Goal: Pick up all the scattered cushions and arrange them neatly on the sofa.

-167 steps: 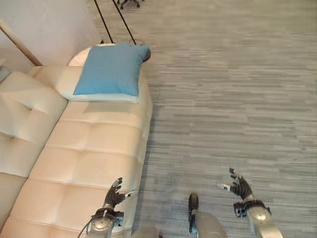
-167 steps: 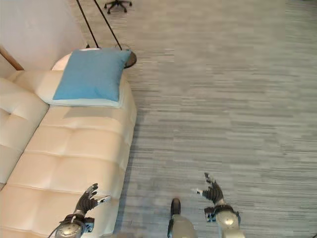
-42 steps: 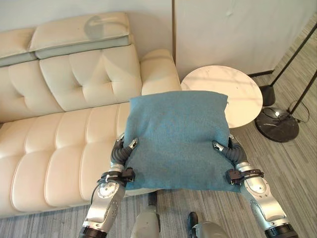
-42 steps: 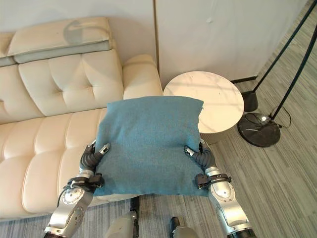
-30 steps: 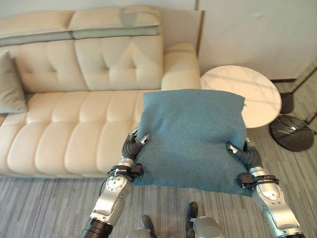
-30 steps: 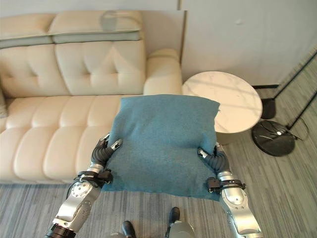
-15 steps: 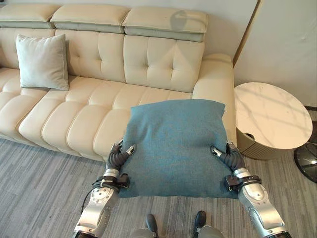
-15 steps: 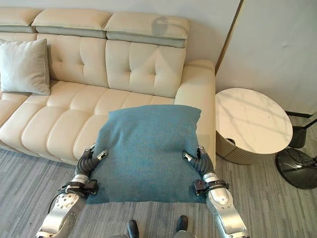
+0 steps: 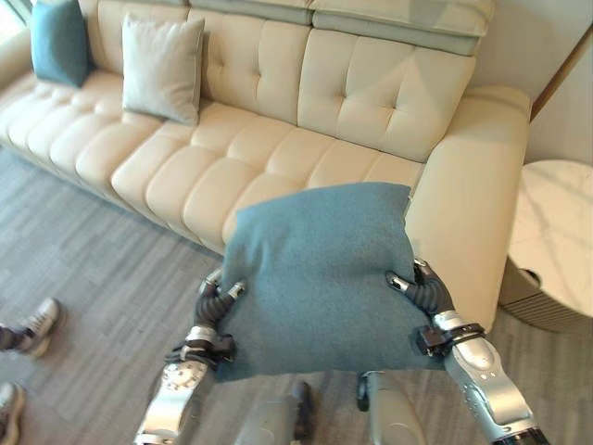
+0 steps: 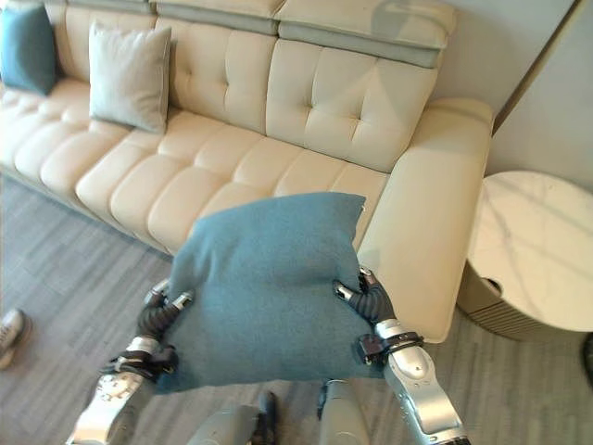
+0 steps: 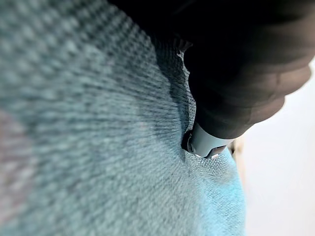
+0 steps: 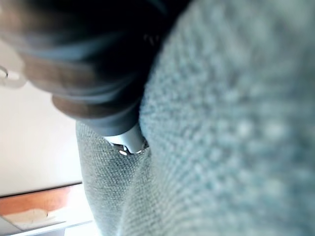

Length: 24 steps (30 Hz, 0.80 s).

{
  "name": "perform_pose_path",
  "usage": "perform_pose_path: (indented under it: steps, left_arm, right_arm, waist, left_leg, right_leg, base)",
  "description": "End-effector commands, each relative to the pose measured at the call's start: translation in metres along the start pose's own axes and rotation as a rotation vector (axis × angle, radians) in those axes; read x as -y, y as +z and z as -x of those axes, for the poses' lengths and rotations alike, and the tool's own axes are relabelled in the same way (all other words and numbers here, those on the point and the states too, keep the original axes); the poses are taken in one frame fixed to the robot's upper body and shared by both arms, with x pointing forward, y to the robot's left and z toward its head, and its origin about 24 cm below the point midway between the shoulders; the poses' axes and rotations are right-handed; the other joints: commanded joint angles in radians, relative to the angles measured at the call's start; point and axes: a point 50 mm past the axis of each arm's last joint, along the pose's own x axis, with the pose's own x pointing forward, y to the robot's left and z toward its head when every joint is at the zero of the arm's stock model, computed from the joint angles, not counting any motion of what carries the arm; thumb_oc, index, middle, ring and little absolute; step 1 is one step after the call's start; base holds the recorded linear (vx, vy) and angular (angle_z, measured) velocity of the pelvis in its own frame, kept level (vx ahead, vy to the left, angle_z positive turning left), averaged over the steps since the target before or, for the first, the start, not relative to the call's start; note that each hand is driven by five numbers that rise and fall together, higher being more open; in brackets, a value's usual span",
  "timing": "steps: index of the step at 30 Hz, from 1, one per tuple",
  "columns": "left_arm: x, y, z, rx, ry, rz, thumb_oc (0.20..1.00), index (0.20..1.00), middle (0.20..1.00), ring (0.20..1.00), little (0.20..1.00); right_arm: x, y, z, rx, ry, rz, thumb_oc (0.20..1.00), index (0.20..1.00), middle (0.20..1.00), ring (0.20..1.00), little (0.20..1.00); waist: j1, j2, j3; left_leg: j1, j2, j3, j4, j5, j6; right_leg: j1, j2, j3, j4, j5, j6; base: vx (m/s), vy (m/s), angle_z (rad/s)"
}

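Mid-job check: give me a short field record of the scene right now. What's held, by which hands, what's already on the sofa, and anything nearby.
held item: blue cushion, carried in front of the sofa
left hand: shut on the cushion's left edge
right hand: shut on the cushion's right edge
sofa: cream, tufted, seat nearest the robot bare
already on sofa: grey cushion and teal cushion, both upright against the backrest at the far left end
beside sofa: round marble side table, on the right
bystander: a person's shoes on the floor, left
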Motion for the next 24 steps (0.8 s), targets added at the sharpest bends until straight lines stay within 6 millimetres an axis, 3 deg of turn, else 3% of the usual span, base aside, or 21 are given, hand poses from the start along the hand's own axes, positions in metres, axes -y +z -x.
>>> perform_pose_path:
  steps: [1, 2, 3, 4, 5, 6, 8, 9, 12, 13, 15, 16, 17, 18, 19, 21, 24]
  left_arm:
    - [0.032, 0.059, -0.01, 0.302, -0.215, -0.037, 0.2, 0.2, 0.2, 0.2, 0.2]
    - [0.032, 0.059, -0.01, 0.302, -0.215, -0.037, 0.2, 0.2, 0.2, 0.2, 0.2]
    - [0.037, 0.059, -0.012, 0.297, -0.235, -0.017, 0.2, 0.2, 0.2, 0.2, 0.2]
    - [0.037, 0.059, -0.012, 0.297, -0.235, -0.017, 0.2, 0.2, 0.2, 0.2, 0.2]
    - [0.04, 0.058, -0.012, 0.297, -0.246, -0.015, 0.2, 0.2, 0.2, 0.2, 0.2]
    - [0.038, 0.058, -0.013, 0.293, -0.234, -0.008, 0.2, 0.2, 0.2, 0.2, 0.2]
    - [0.041, 0.057, -0.015, 0.288, -0.244, 0.001, 0.2, 0.2, 0.2, 0.2, 0.2]
    - [0.041, 0.056, -0.015, 0.281, -0.245, -0.006, 0.2, 0.2, 0.2, 0.2, 0.2]
    - [0.041, 0.057, -0.015, 0.282, -0.255, -0.028, 0.2, 0.2, 0.2, 0.2, 0.2]
    - [0.04, 0.058, -0.015, 0.285, -0.257, -0.045, 0.2, 0.2, 0.2, 0.2, 0.2]
    - [0.038, 0.057, -0.014, 0.283, -0.251, -0.06, 0.2, 0.2, 0.2, 0.2, 0.2]
    - [0.037, 0.057, -0.014, 0.283, -0.251, -0.06, 0.2, 0.2, 0.2, 0.2, 0.2]
    - [0.034, 0.056, -0.013, 0.279, -0.232, -0.06, 0.2, 0.2, 0.2, 0.2, 0.2]
    - [0.034, 0.056, -0.013, 0.279, -0.232, -0.06, 0.2, 0.2, 0.2, 0.2, 0.2]
    - [0.032, 0.057, -0.012, 0.288, -0.204, -0.053, 0.2, 0.2, 0.2, 0.2, 0.2]
    - [0.031, 0.058, -0.013, 0.296, -0.181, -0.037, 0.2, 0.2, 0.2, 0.2, 0.2]
    - [0.033, 0.059, -0.015, 0.302, -0.183, -0.026, 0.2, 0.2, 0.2, 0.2, 0.2]
  right_arm:
    - [-0.015, 0.058, -0.006, 0.343, 0.067, -0.112, 0.2, 0.2, 0.2, 0.2, 0.2]
    - [-0.015, 0.058, -0.006, 0.344, 0.066, -0.113, 0.2, 0.2, 0.2, 0.2, 0.2]
    - [-0.006, 0.056, -0.005, 0.329, 0.03, -0.089, 0.2, 0.2, 0.2, 0.2, 0.2]
    - [-0.006, 0.056, -0.005, 0.329, 0.03, -0.089, 0.2, 0.2, 0.2, 0.2, 0.2]
    - [-0.001, 0.057, -0.003, 0.334, 0.013, -0.09, 0.2, 0.2, 0.2, 0.2, 0.2]
    - [0.002, 0.056, -0.003, 0.331, -0.004, -0.087, 0.2, 0.2, 0.2, 0.2, 0.2]
    - [0.007, 0.056, -0.004, 0.321, -0.021, -0.066, 0.2, 0.2, 0.2, 0.2, 0.2]
    - [0.008, 0.057, -0.005, 0.322, -0.029, -0.052, 0.2, 0.2, 0.2, 0.2, 0.2]
    - [0.009, 0.058, -0.005, 0.325, -0.032, -0.05, 0.2, 0.2, 0.2, 0.2, 0.2]
    - [0.01, 0.056, -0.005, 0.318, -0.041, -0.045, 0.2, 0.2, 0.2, 0.2, 0.2]
    - [0.009, 0.054, -0.004, 0.311, -0.043, -0.041, 0.2, 0.2, 0.2, 0.2, 0.2]
    - [0.009, 0.054, -0.004, 0.311, -0.043, -0.041, 0.2, 0.2, 0.2, 0.2, 0.2]
    - [0.009, 0.051, -0.004, 0.296, -0.05, -0.023, 0.2, 0.2, 0.2, 0.2, 0.2]
    - [0.009, 0.051, -0.004, 0.296, -0.05, -0.023, 0.2, 0.2, 0.2, 0.2, 0.2]
    - [0.008, 0.049, -0.005, 0.283, -0.052, -0.007, 0.2, 0.2, 0.2, 0.2, 0.2]
    - [0.008, 0.046, -0.006, 0.266, -0.052, 0.006, 0.2, 0.2, 0.2, 0.2, 0.2]
    - [0.009, 0.044, -0.007, 0.254, -0.051, 0.028, 0.2, 0.2, 0.2, 0.2, 0.2]
  waist:
    - [-0.033, -0.043, -0.083]
    - [-0.036, -0.046, -0.086]
    - [-0.06, -0.033, -0.1]
    - [-0.06, -0.032, -0.1]
    - [-0.082, -0.02, -0.105]
    - [-0.089, -0.015, -0.109]
    - [-0.093, -0.029, -0.106]
    - [-0.087, -0.036, -0.103]
    - [-0.078, -0.056, -0.105]
    - [-0.071, -0.072, -0.106]
    - [-0.056, -0.075, -0.102]
    - [-0.056, -0.075, -0.102]
    - [-0.036, -0.073, -0.092]
    - [-0.036, -0.073, -0.093]
    - [-0.017, -0.069, -0.084]
    - [-0.01, -0.067, -0.085]
    - [-0.004, -0.062, -0.091]
  left_leg:
    - [0.201, -0.012, -0.067, -0.19, 0.034, -0.099]
    - [0.196, -0.016, -0.07, -0.189, 0.037, -0.099]
    - [0.178, 0.014, -0.035, -0.103, 0.068, -0.145]
    - [0.177, 0.014, -0.036, -0.102, 0.068, -0.145]
    - [0.141, 0.063, 0.025, 0.037, 0.152, -0.194]
    - [0.126, 0.096, 0.07, 0.101, 0.184, -0.211]
    - [0.07, 0.136, 0.144, 0.166, 0.19, -0.187]
    - [0.047, 0.154, 0.174, 0.154, 0.155, -0.165]
    - [0.009, 0.152, 0.178, 0.075, 0.108, -0.14]
    - [-0.052, 0.168, 0.174, -0.015, 0.118, -0.152]
    - [-0.091, 0.177, 0.153, -0.113, 0.201, -0.174]
    - [-0.091, 0.177, 0.153, -0.115, 0.202, -0.174]
    - [-0.144, 0.188, 0.083, -0.174, 0.281, -0.194]
    - [-0.145, 0.188, 0.083, -0.174, 0.282, -0.194]
    - [-0.184, 0.187, -0.033, -0.214, 0.322, -0.212]
    - [-0.214, 0.189, -0.115, -0.245, 0.344, -0.233]
    - [-0.196, 0.197, -0.134, -0.266, 0.35, -0.235]
  right_leg:
    - [0.03, 0.11, -0.048, -0.416, 0.191, -0.098]
    - [0.027, 0.105, -0.049, -0.419, 0.195, -0.097]
    - [0.053, 0.095, -0.071, -0.409, 0.187, -0.112]
    - [0.053, 0.094, -0.071, -0.409, 0.187, -0.112]
    - [0.107, 0.112, -0.066, -0.417, 0.165, -0.134]
    - [0.136, 0.123, -0.063, -0.424, 0.141, -0.148]
    - [0.181, 0.12, -0.037, -0.439, 0.115, -0.162]
    - [0.204, 0.119, -0.018, -0.443, 0.102, -0.159]
    - [0.239, 0.109, 0.014, -0.466, 0.098, -0.145]
    - [0.275, 0.093, 0.039, -0.486, 0.091, -0.132]
    - [0.304, 0.096, 0.064, -0.5, 0.084, -0.131]
    - [0.304, 0.095, 0.064, -0.5, 0.084, -0.131]
    - [0.339, 0.102, 0.101, -0.504, 0.071, -0.135]
    - [0.338, 0.102, 0.101, -0.504, 0.071, -0.135]
    - [0.362, 0.11, 0.16, -0.496, 0.051, -0.136]
    - [0.374, 0.113, 0.216, -0.482, 0.037, -0.135]
    - [0.388, 0.113, 0.257, -0.476, 0.021, -0.129]
  base:
    - [0.45, -0.113, 0.37]
    - [0.39, -0.121, 0.55]
    - [0.25, -0.078, 0.6]
    - [0.51, -0.141, 0.56]
    - [0.38, -0.093, 0.57]
    - [0.46, -0.113, 0.51]
    - [0.28, -0.048, -0.12]
    - [0.19, -0.013, -0.31]
    - [0.28, 0.06, -0.3]
    - [0.25, 0.096, -0.45]
    - [0.24, 0.102, -0.46]
    - [0.26, 0.132, -0.52]
    - [0.18, 0.094, -0.54]
    - [0.37, 0.227, -0.95]
    - [0.28, 0.205, -1.06]
    - [0.33, 0.26, -1.17]
    - [0.25, 0.258, -0.84]
